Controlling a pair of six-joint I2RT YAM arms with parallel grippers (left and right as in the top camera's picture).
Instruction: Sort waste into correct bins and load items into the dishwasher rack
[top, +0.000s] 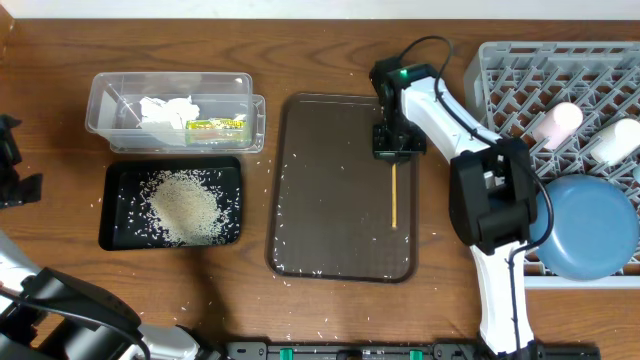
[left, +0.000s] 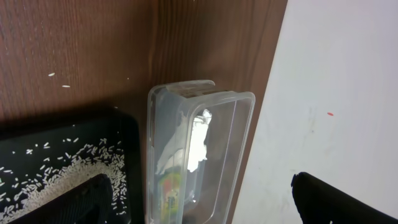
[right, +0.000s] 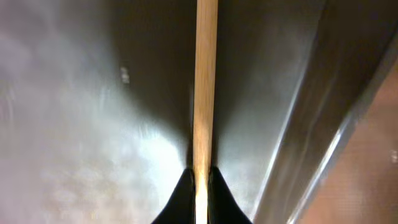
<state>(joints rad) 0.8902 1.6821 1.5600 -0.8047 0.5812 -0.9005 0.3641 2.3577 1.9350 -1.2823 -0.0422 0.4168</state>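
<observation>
My right gripper (top: 394, 152) is shut on a wooden chopstick (top: 394, 196) over the right side of the brown tray (top: 320, 200); the right wrist view shows the stick (right: 205, 81) pinched between the fingertips (right: 201, 186). The clear tub (top: 100, 105) holds the crumpled tissue (top: 165, 108) and the green-yellow wrapper (top: 215, 125). The black tray (top: 112, 232) holds a heap of rice (top: 185, 205). The grey rack (top: 500, 70) holds the blue dish (top: 590, 230), a pink cup (top: 556, 122) and a white cup (top: 615, 142). My left gripper (left: 199, 214) is open to the left of the tub (left: 239, 124).
Loose rice grains (top: 300, 268) lie along the brown tray's front edge and scattered on the wooden table. The rack stands at the far right, close beside my right arm. The light-blue bowl is in the rack.
</observation>
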